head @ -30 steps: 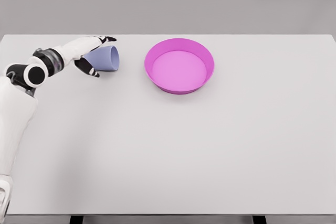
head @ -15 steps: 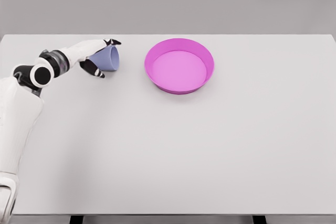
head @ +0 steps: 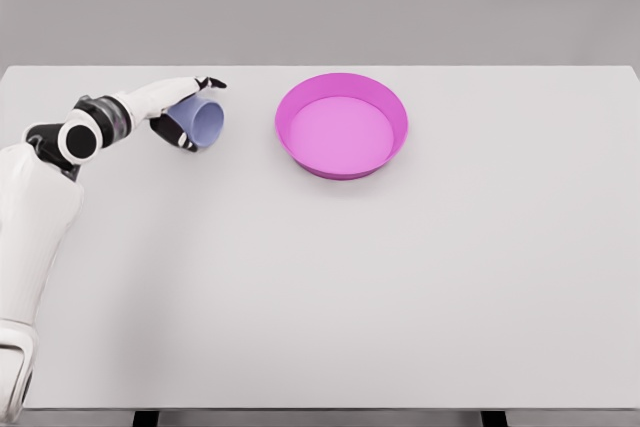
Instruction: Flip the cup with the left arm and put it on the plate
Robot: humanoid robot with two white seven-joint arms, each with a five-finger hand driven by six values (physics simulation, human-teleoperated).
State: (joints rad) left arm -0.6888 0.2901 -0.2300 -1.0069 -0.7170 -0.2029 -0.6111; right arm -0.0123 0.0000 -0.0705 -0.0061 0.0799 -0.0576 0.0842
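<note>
Gripping cup (head: 204, 121) sideways in left hand (head: 178, 113), fingers wrapped round it, left of plate (head: 342, 125), well apart. Risk: cup slipping mid-flip from loose hold; tipping on plate rim.

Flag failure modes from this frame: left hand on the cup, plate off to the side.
1. The left hand grips the small lavender cup tilted, mouth facing the camera; the fingers cover only part of it, so it may slip while being turned.
2. The round pink plate has a raised rim; a low carry across the white table could clip it.
</note>
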